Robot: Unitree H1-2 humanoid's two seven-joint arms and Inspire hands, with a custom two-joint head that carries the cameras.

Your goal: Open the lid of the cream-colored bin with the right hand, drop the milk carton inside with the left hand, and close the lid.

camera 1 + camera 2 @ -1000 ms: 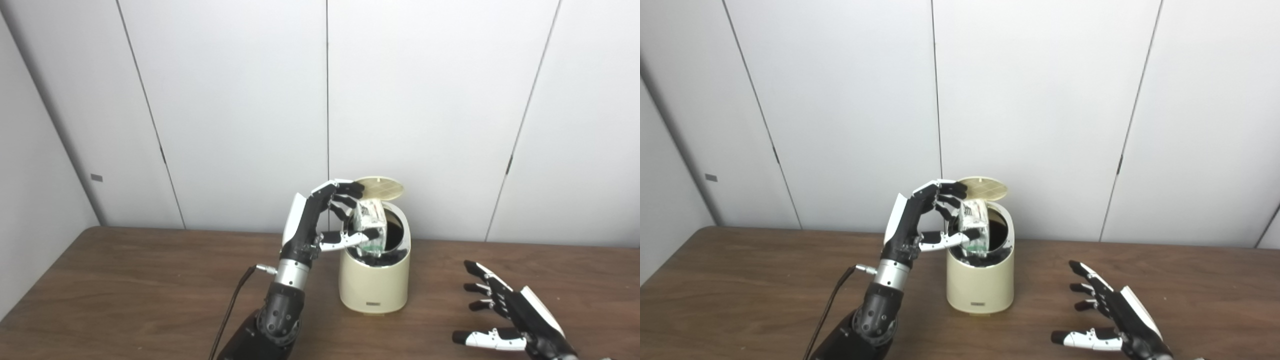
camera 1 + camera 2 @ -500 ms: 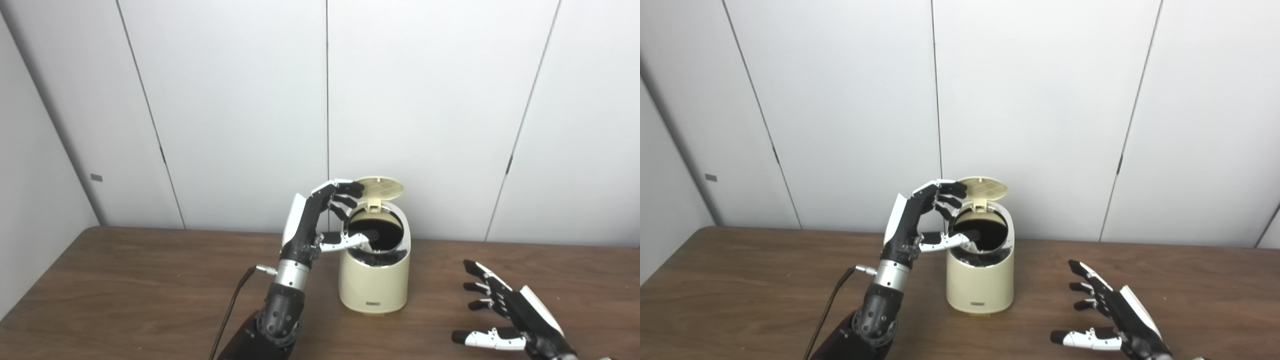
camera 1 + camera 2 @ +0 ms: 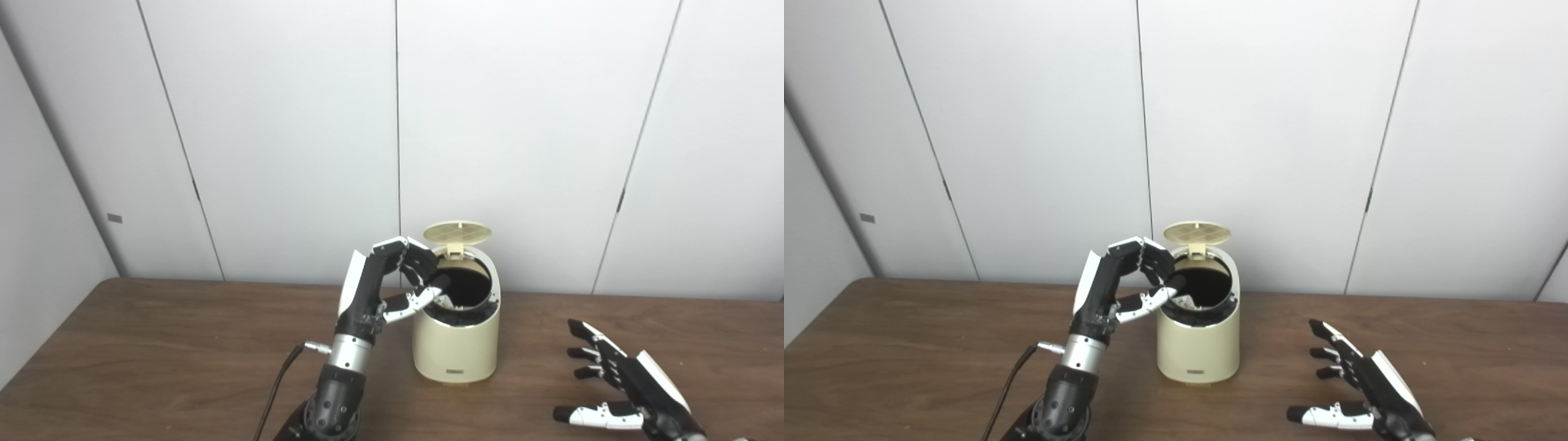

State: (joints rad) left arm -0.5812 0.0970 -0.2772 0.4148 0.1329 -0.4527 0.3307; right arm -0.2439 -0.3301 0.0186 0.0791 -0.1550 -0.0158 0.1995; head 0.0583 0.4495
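The cream-colored bin (image 3: pixel 454 346) stands on the table (image 3: pixel 153 355) near the back wall. Its lid (image 3: pixel 457 231) is tipped up at the back, and the round mouth is dark. I can see only a pale bit of the milk carton inside; nothing sticks out of the bin. My left hand (image 3: pixel 401 278) is raised at the bin's left rim with its fingers curled in near the thumb, and it holds nothing. My right hand (image 3: pixel 625 383) rests low over the table to the right of the bin. It is open, with fingers spread, and apart from the bin.
A black cable (image 3: pixel 278 386) runs from my left wrist down to the table's front edge. White wall panels stand close behind the bin. Bare wooden tabletop lies to the left of my left arm and between the bin and my right hand.
The milk carton left my left hand and dropped into the bin. The left hand's fingers then curled in and the hand drew back slightly left. The camera shifted a little.
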